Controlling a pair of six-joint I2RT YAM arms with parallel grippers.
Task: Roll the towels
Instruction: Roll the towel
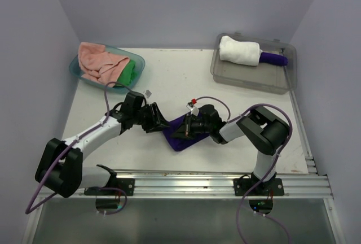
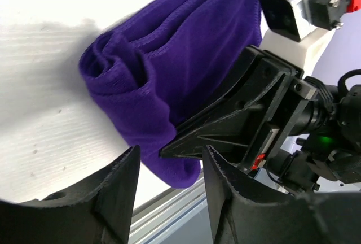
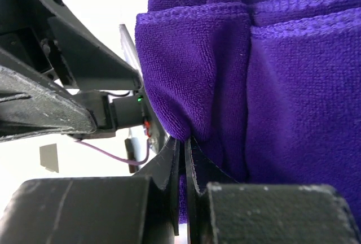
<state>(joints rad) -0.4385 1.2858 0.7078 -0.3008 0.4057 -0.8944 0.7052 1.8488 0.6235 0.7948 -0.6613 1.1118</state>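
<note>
Dark purple towel (image 1: pixel 179 138), soft and partly rolled, lies slantwise on the table (image 1: pixel 186 80), its spiral end facing my left end effector (image 1: pixel 161 124), which stands half open and empty. My right end effector (image 1: pixel 189 128) is pinched on its fold, crowding that side. Far left of it, a tub (image 1: pixel 79 69) holds the pink towel (image 1: pixel 98 60) and green towel (image 1: pixel 131 72). Far right, a tray (image 1: pixel 248 77) holds the rolled white towel (image 1: pixel 240 49).

Top view looks down from above and behind the arm bases, taking in the whole tabletop (image 1: pixel 186 80); each wrist view peers along its own claw, left claw (image 2: pixel 170 162) and right claw (image 3: pixel 183 148), very close to the purple towel (image 2: pixel 169 69); all three share that towel.
</note>
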